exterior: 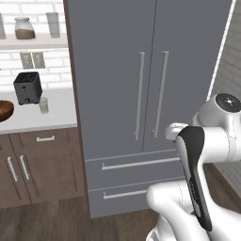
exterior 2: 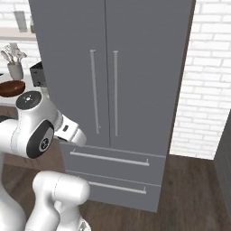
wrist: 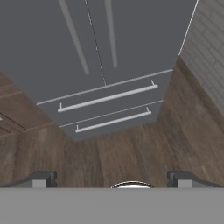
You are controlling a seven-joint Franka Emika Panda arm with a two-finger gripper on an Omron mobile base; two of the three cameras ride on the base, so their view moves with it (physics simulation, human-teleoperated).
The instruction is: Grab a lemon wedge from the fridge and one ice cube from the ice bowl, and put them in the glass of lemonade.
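Observation:
The grey fridge (exterior: 117,70) stands straight ahead with both doors and both drawers shut, so the lemon wedge is hidden. Its thin silver handles (exterior: 140,94) run down the middle. On the white counter to its left sit the glass of lemonade (exterior: 44,104) and, cut by the frame edge, the dark wooden ice bowl (exterior: 4,110); the ice bowl (exterior 2: 12,88) also appears in the right base view. My gripper (wrist: 112,180) is open and empty, its fingertips (wrist: 43,179) wide apart. It hangs above the wooden floor, short of the fridge drawers (wrist: 107,98).
A black toaster (exterior: 27,87) stands behind the glass. A pale utensil cup (exterior 2: 15,68) sits behind the bowl. A shelf (exterior: 33,42) holds a jar. Brown cabinets (exterior: 40,164) lie below the counter. A white brick wall (exterior 2: 207,81) flanks the fridge's right.

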